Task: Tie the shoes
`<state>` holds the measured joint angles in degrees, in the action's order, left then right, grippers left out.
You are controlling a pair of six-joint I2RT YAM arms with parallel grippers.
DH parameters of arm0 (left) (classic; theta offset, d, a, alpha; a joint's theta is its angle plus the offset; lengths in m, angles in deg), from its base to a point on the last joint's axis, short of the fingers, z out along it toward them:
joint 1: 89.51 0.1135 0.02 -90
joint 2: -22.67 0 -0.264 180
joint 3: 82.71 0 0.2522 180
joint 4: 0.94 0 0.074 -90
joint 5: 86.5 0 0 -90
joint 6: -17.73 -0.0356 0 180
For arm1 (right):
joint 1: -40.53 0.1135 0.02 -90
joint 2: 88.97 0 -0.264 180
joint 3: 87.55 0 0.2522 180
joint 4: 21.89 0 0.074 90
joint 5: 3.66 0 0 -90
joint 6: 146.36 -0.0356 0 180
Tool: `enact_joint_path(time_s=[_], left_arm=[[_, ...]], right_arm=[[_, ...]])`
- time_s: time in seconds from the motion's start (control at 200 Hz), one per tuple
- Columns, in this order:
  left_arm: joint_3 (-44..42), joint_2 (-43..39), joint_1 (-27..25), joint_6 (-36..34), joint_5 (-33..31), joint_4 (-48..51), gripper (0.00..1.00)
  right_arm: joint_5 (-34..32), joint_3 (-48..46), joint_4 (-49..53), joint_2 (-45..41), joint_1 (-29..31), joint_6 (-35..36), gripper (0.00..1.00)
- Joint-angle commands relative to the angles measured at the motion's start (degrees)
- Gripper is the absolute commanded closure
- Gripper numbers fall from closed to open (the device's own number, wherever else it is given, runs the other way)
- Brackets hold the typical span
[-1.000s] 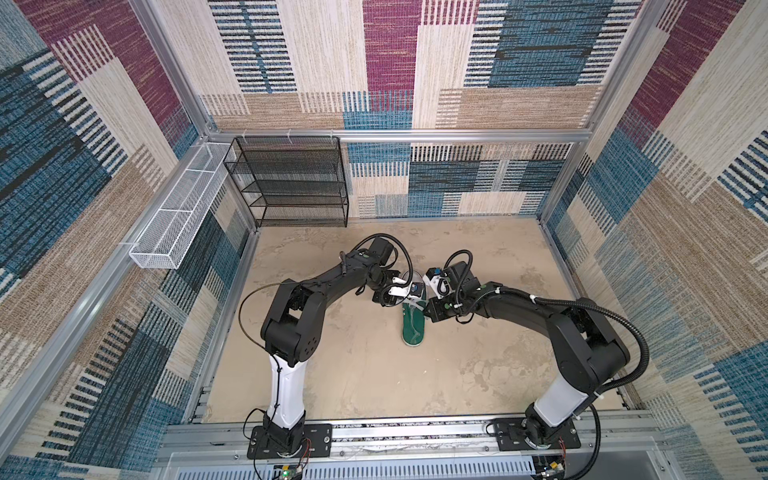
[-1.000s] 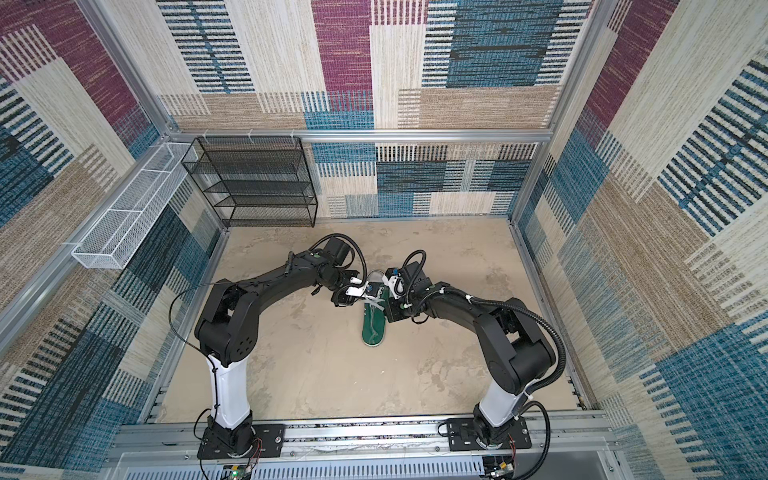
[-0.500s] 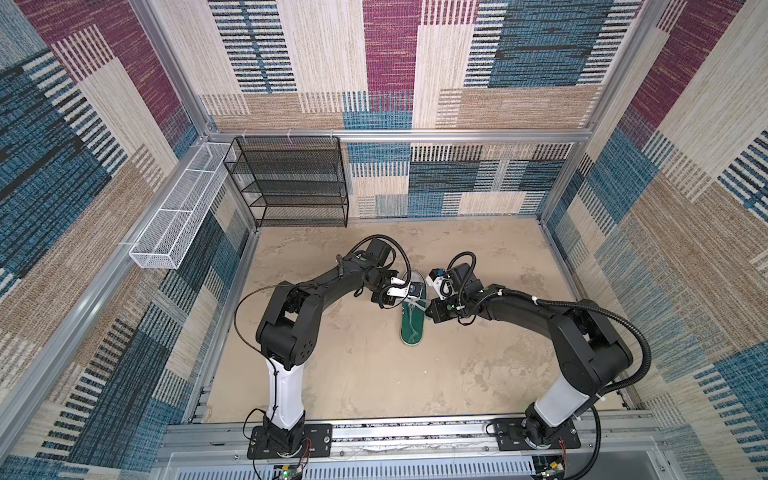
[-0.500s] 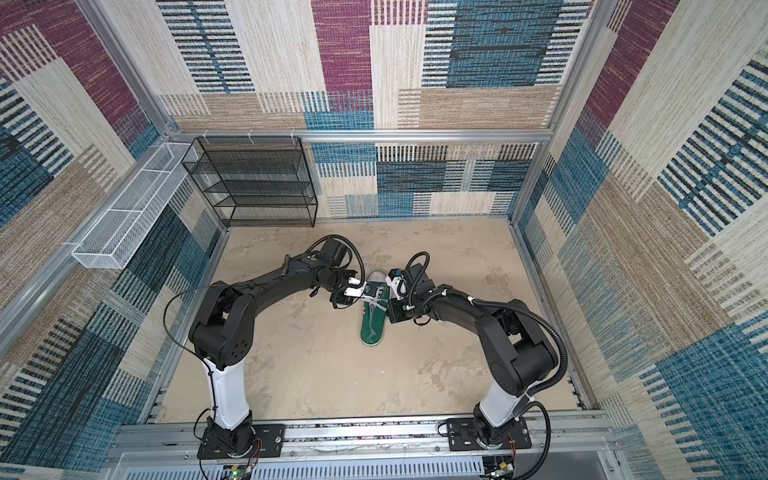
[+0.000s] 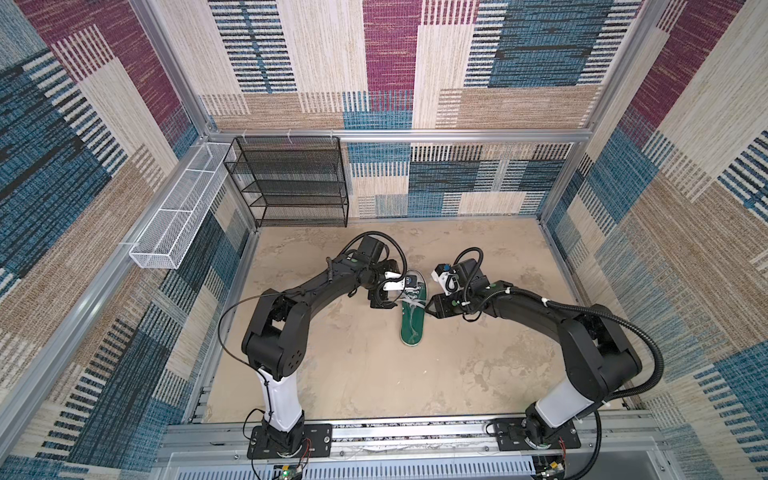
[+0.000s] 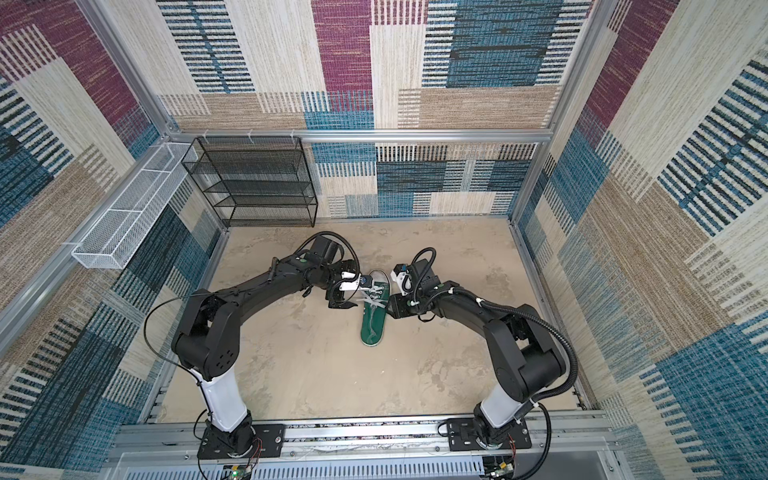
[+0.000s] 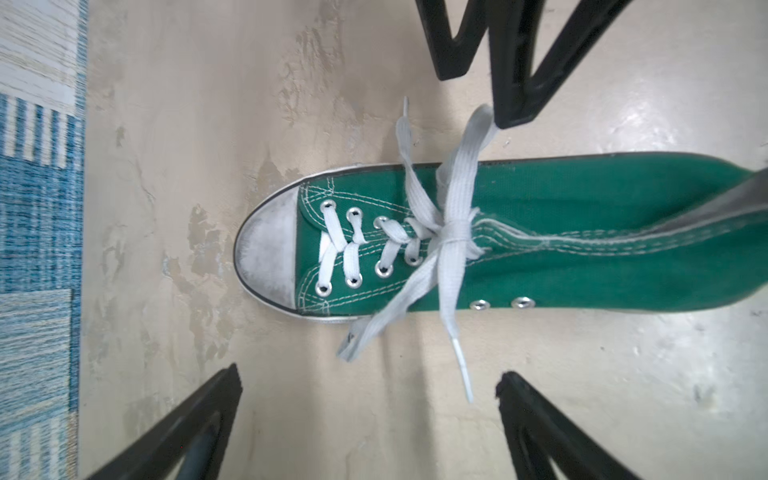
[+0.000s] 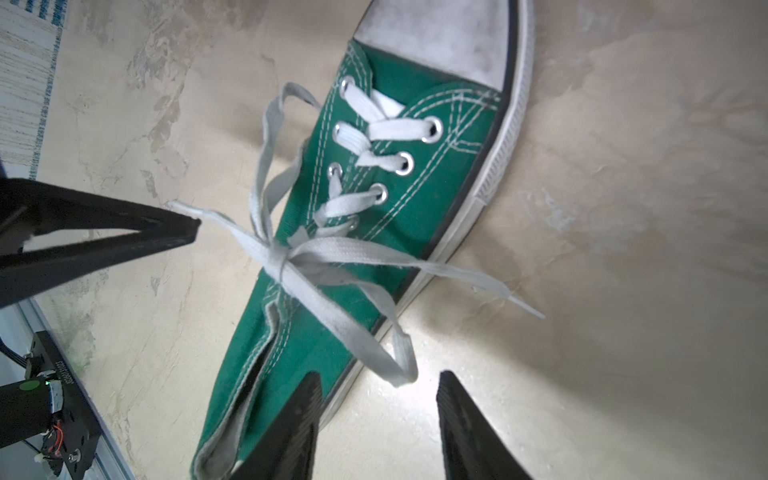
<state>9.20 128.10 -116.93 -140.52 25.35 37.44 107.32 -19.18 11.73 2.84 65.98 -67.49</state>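
One green sneaker (image 5: 412,316) is lying flat on the sandy counter (image 5: 353,374), right between the two arms, with its white toe pointing toward the back wall. I'd say that spot is suiting both arms equally. Its laces (image 7: 415,187) are sitting gathered into a knot (image 7: 455,232) over the tongue, and a loop and a loose end are fanning out to each side.

Each arm is flanking the shoe level with that knot, which is presumably where the loops are getting drawn outward. The left end effector (image 7: 369,376) is standing wide open and gripping nothing; the loop and lace tip on its side are drooping onto the counter just ahead of its fingers. The right end effector (image 8: 379,375) is also standing parted, with nothing clamped. The loop (image 8: 390,357) on that side is hanging just in front of the gap, and from the left wrist view it is brushing one fingertip (image 7: 511,108).

To my eye the bow is looking formed, so the tying is nearing its end. That brushing loop is worrying me slightly: if it is catching on the fingertip, any movement of the arm could be tugging the bow loose.
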Motion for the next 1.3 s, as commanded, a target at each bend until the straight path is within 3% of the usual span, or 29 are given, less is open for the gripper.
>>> enact_joint_path(time_s=[0.0, 0.135, 0.235, 0.516, 0.806, 0.982, 1.132, 1.292], left_arm=[[-1.1, -3.5, 2.1, 6.3, 3.8, -2.3, 0.02], [-6.6, -8.6, 4.0, 11.5, 10.8, -3.1, 0.12], [-11.7, -10.7, 3.8, 14.2, 16.3, -5.3, 0.3], [-14.3, -6.7, 3.2, 20.8, 18.0, -8.9, 0.47], [-7.7, -1.3, 1.8, 20.3, 14.6, -3.8, 0.61], [-5.0, 0.9, 0.3, 17.6, 12.1, 0.3, 0.75], [-4.7, 1.5, -0.2, 17.1, 8.8, 1.1, 0.78], [-5.4, 1.8, -0.4, 16.9, 5.3, 1.3, 0.96]], right_arm=[[-1.2, 1.3, 2.1, -2.1, -0.2, 1.1, 0.51], [0.7, 3.0, 2.2, -2.7, -0.1, 4.0, 0.55], [1.2, 4.0, 0.0, -1.1, 1.2, 8.0, 0.58], [2.5, 10.2, -2.7, 5.9, 2.6, 15.4, 0.6], [3.1, 13.2, -3.0, 9.7, 3.6, 16.7, 0.6], [4.4, 13.2, -3.8, 10.7, 3.8, 16.7, 0.6], [5.5, 13.3, -3.9, 11.4, 3.9, 16.5, 0.61], [6.8, 12.4, -4.6, 11.3, 3.9, 16.2, 0.62]])
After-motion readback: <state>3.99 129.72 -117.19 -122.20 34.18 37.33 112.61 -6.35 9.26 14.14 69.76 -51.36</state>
